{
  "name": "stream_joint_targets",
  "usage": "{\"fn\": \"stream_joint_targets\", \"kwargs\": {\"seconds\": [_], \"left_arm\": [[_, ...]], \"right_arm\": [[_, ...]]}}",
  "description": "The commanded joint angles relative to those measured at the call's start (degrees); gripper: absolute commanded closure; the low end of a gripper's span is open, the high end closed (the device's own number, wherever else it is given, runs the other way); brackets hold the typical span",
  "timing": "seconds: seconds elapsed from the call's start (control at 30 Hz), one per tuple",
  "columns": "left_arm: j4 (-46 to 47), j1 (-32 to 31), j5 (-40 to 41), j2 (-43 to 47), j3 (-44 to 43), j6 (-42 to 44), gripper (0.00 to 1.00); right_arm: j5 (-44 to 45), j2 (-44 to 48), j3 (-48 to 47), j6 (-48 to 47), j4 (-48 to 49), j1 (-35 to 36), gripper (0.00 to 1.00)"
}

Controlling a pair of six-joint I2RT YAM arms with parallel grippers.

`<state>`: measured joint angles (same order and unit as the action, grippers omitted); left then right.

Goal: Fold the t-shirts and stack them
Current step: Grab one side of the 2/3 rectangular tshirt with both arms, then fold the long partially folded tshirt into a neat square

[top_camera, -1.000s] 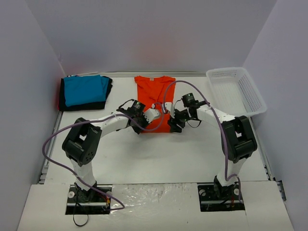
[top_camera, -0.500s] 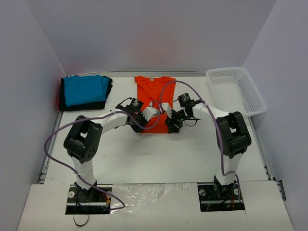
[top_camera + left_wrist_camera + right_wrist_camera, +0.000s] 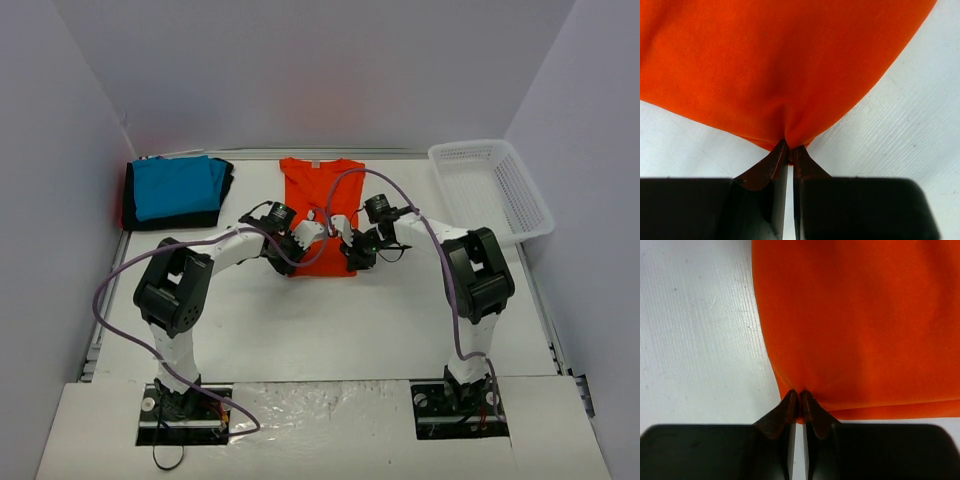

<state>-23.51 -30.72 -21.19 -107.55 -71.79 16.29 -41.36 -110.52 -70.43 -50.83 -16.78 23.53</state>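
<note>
the left pincer (image 3: 790, 151) and right pincer (image 3: 800, 399), both clamped nearly shut on mere slivers of the orange-red t-shirt (image 3: 305, 195) hem, could lose a corner on lifting.

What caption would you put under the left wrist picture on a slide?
Left gripper shut, pinching the edge of the orange t-shirt over the white table.

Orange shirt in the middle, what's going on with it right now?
The left pincer and the right pincer are each shut on the near hem of the bright orange-red short-sleeved cloth t-shirt, which lies spread on the white table. A folded turquoise-blue t-shirt sits on a folded black t-shirt at the far left.
</note>
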Motion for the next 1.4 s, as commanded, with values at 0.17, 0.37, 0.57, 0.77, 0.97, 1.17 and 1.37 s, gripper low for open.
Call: {"fn": "stream_joint_targets", "kwargs": {"seconds": [0.17, 0.37, 0.57, 0.77, 0.97, 1.17, 1.37], "left_arm": [[-1.53, -0.92, -3.50, 0.67, -3.18, 1.11, 0.98], [-7.33, -0.92, -7.02, 3.04, -4.15, 3.48, 0.98], [-18.57, -1.01, -14.92, 6.12, -5.03, 9.52, 0.98], [-32.02, -1.62, -23.62, 9.28, -6.25, 18.58, 0.98], [-42.32, -4.26, -25.65, 12.79, -5.74, 24.92, 0.98], [-44.95, -4.35, -25.13, 18.95, -5.37, 26.59, 0.98], [-51.55, -4.70, -26.10, 19.39, -11.35, 27.82, 0.98]], "right_arm": [[5.68, 0.30, 2.23, -0.85, -7.04, 4.33, 1.00], [3.58, 4.78, 2.14, -1.90, -13.80, 4.42, 1.00], [2.86, 10.31, 4.51, -1.99, -20.66, 5.82, 1.00], [0.41, 19.01, 7.06, -2.61, -24.97, 7.06, 1.00], [-2.58, 26.57, 10.14, -3.75, -26.72, 6.71, 1.00], [-4.42, 32.64, 10.41, -6.04, -30.41, 5.74, 1.00], [-5.92, 34.05, 7.07, -7.53, -34.99, 4.51, 1.00]]}}
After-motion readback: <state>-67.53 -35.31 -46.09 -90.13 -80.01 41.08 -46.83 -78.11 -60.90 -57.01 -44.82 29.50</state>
